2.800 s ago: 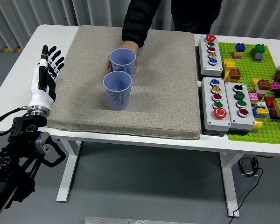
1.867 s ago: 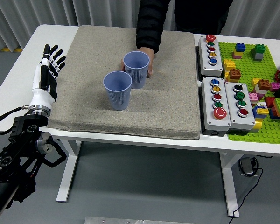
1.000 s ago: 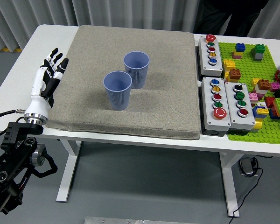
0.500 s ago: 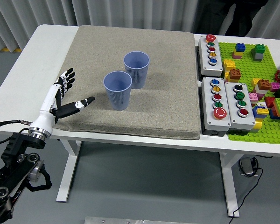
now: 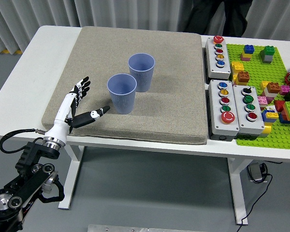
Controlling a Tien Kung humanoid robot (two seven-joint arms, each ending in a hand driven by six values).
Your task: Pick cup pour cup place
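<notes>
Two blue ribbed cups stand upright on the grey mat [image 5: 174, 72]. The near cup [image 5: 122, 93] is just in front and left of the far cup [image 5: 141, 72]; they stand close together. My left hand [image 5: 82, 104] is open, fingers spread and thumb pointing right, low over the mat's front left part, a short way left of the near cup and not touching it. My right arm is out of view. I cannot see whether either cup holds anything.
Three grey button boxes [image 5: 224, 108] stand right of the mat. A green baseplate [image 5: 258, 130] with several loose coloured bricks lies at the far right. A person in dark clothes [image 5: 217, 17] stands at the far side, hands off the table.
The person set the far cup down right of its first spot and withdrew the hand. My left hand has moved right from the table's left edge toward the near cup, thumb opening out.
</notes>
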